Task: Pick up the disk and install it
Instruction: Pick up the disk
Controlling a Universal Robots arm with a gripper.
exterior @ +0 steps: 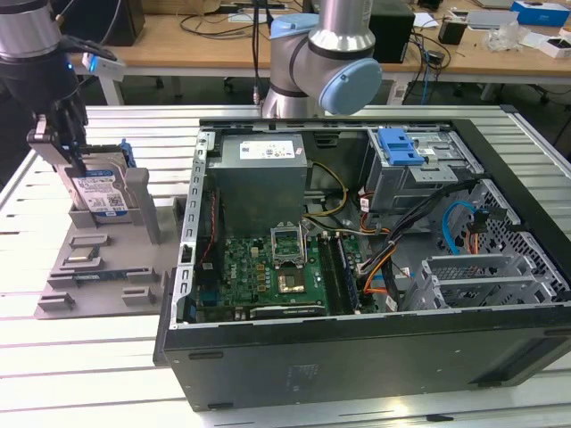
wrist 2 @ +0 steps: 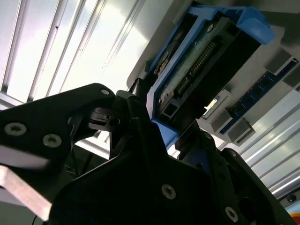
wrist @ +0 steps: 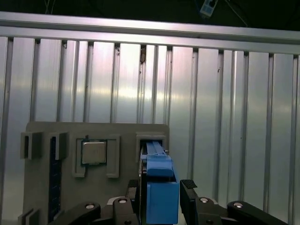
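Table: a ribbed aluminium table [exterior: 98,357] is carrying a grey parts tray [exterior: 98,267] and an open computer case [exterior: 357,357].
Gripper: the gripper [exterior: 78,160] is hanging over the tray, its fingers [wrist 2: 140,112] part open on both sides of the disk's blue bracket.
Disk: the disk [exterior: 100,194] is standing on edge in a tray slot, directly under the gripper, between its fingers in both wrist views [wrist 2: 201,61] [wrist: 161,187].
Processor chip: the chip [wrist: 93,152] is sitting in a tray pocket near the gripper.
Case: it is lying well apart from the gripper, past the tray.
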